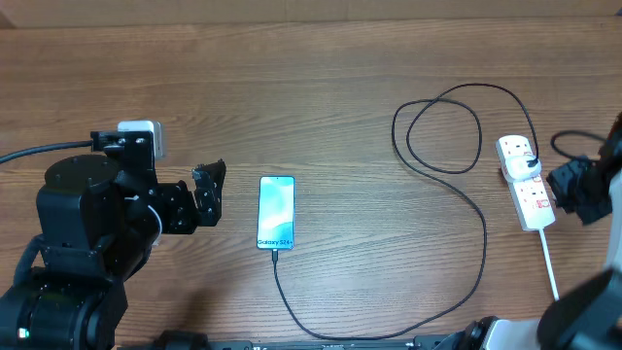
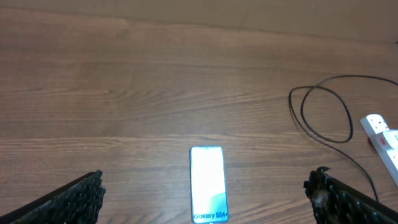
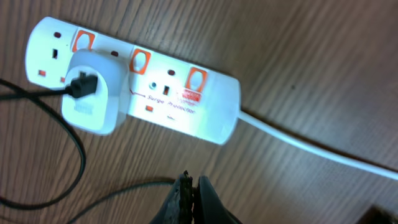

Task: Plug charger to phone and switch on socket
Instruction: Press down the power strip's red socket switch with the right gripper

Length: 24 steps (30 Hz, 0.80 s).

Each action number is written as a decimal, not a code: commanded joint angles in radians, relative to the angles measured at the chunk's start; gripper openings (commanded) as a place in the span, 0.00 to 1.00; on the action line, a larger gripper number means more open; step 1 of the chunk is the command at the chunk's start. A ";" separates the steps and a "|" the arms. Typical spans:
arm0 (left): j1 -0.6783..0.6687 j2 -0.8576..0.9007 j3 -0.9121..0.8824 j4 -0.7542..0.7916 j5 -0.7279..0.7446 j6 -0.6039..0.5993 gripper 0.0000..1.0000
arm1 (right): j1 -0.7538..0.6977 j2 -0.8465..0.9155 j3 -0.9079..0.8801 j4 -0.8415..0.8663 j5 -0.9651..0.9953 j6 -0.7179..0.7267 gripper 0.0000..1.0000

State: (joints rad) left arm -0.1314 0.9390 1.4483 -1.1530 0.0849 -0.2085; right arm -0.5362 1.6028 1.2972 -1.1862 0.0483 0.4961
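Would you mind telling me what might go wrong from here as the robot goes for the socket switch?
The red switches sit close together on the socket, so the shut right gripper might press the wrong one or shove the socket. The charger cable loops beside it; snagging it could tug the phone.

Wooden table (image 1: 292, 97), phone (image 1: 276, 212), looped charger (image 1: 485, 243), white socket (image 1: 530, 192)
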 commanded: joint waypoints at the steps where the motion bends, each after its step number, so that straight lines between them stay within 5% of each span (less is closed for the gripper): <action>1: -0.006 -0.006 0.006 0.005 -0.007 -0.009 1.00 | -0.003 0.113 0.096 -0.027 -0.039 -0.034 0.04; 9: -0.006 -0.005 0.006 0.005 -0.015 -0.008 1.00 | -0.003 0.265 0.248 -0.025 -0.073 -0.034 0.04; 24: -0.006 -0.005 0.006 0.005 -0.018 -0.005 1.00 | -0.003 0.389 0.260 0.026 -0.097 -0.034 0.04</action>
State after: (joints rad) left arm -0.1314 0.9386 1.4483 -1.1522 0.0769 -0.2085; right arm -0.5362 1.9766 1.5242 -1.1694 -0.0452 0.4683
